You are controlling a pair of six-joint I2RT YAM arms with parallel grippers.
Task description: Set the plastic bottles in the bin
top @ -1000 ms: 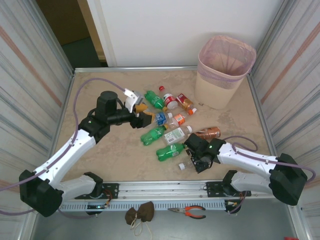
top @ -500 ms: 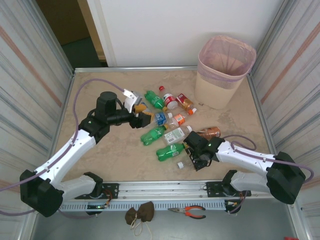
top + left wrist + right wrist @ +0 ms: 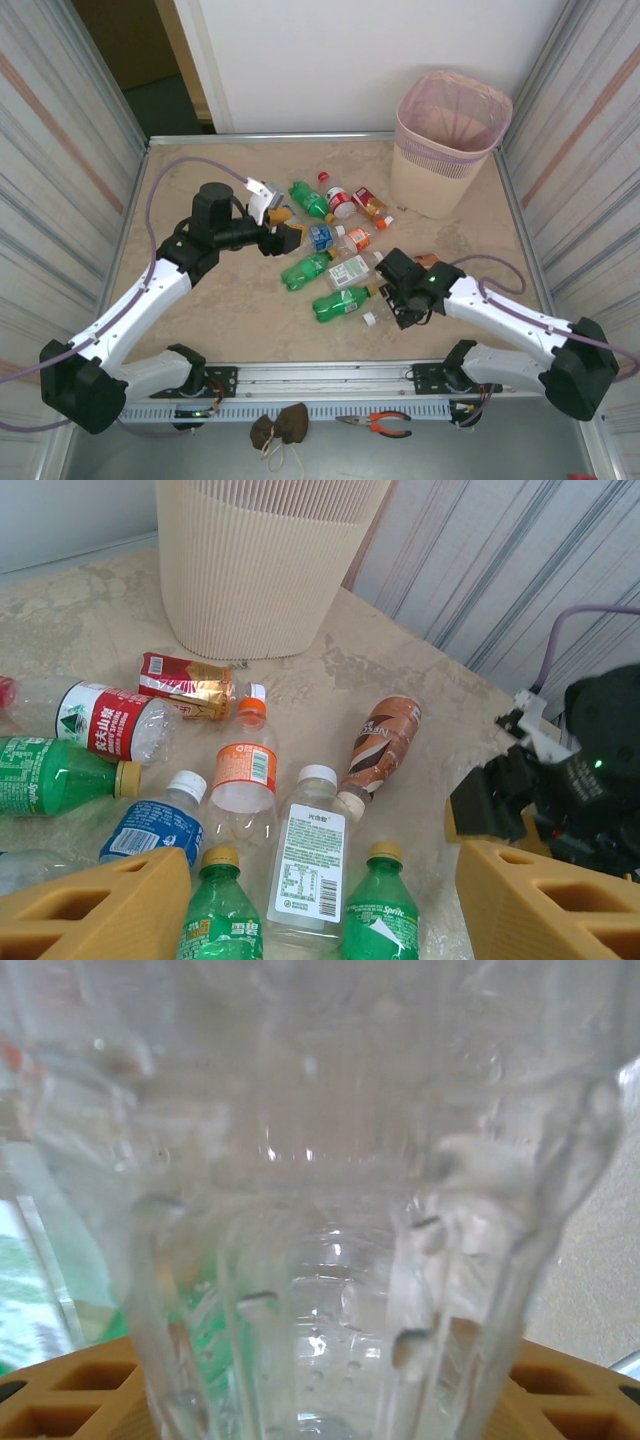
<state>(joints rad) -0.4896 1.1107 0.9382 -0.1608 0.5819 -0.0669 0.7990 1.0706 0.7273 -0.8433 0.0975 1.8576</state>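
I am looking down at a beige marbled worktop (image 3: 220, 320) where small plastic bottles (image 3: 345, 270) are lying in a loose cluster at the middle. They are clear, green and brown, with red, white, orange and yellow caps. The bin (image 3: 432, 185), tall and tapered with a pink mesh band over a ribbed beige body, is standing at the far right corner, close to the cluster. In the left wrist view a green bottle (image 3: 382, 920) is showing the word "Sprite". A red-labelled bottle (image 3: 110, 722) is carrying white Chinese characters, and a white-labelled bottle (image 3: 305, 865) has print too small to read. The left gripper (image 3: 287, 235) is hovering over the cluster's left side, jaws well apart and holding nothing. The right gripper (image 3: 398, 292) is sitting at the cluster's near right edge, its tan fingers (image 3: 70, 1395) pressing in on both sides of a clear bottle (image 3: 320, 1210). Since a second ago the right arm has lifted a little and its jaws have narrowed, while the left arm has not moved.
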